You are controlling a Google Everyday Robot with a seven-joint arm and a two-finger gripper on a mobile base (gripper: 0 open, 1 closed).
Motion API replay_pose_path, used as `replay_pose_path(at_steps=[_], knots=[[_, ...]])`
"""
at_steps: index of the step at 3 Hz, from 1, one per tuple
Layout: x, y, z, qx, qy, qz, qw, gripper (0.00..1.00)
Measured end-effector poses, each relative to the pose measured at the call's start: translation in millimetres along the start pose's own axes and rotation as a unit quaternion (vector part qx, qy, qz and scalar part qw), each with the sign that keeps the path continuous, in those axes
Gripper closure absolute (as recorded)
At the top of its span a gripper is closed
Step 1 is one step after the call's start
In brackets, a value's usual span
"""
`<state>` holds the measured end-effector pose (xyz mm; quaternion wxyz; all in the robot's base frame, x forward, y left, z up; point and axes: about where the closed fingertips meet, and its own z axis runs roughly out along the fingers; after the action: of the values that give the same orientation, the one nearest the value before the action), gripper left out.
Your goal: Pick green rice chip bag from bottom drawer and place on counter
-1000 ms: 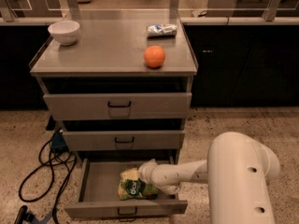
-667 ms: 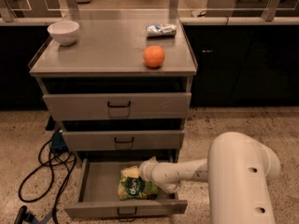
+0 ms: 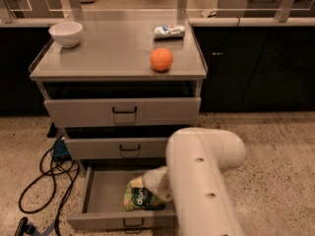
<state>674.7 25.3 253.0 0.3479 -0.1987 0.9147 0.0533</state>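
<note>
The green rice chip bag (image 3: 140, 197) lies in the open bottom drawer (image 3: 102, 196), right of its middle, with its dark green round logo facing up. My gripper (image 3: 154, 182) is down inside the drawer at the bag's upper right edge, touching or just over it. The thick white arm link (image 3: 202, 181) hides the drawer's right part and the gripper's far side. The counter (image 3: 113, 50) is the grey top of the cabinet above.
On the counter stand a white bowl (image 3: 66, 33) at the back left, an orange (image 3: 161, 59) at the front right and a silver-blue wrapper (image 3: 169, 31) at the back right. The two upper drawers (image 3: 123, 111) are slightly open. Black cables (image 3: 44, 181) lie on the floor to the left.
The arm's big white link has swung left and nearer, now covering the drawer's right side. The gripper stays at the bag, which has hardly moved.
</note>
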Motion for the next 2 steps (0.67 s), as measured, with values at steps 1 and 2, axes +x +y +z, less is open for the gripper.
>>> replay_pose_path(at_steps=[1,2], knots=[[11.6,3.0,64.5,0.022,0.049,0.017,0.9984,0.00],[-12.2,6.2,81.3,0.016,0.050,0.043,0.9977,0.00]])
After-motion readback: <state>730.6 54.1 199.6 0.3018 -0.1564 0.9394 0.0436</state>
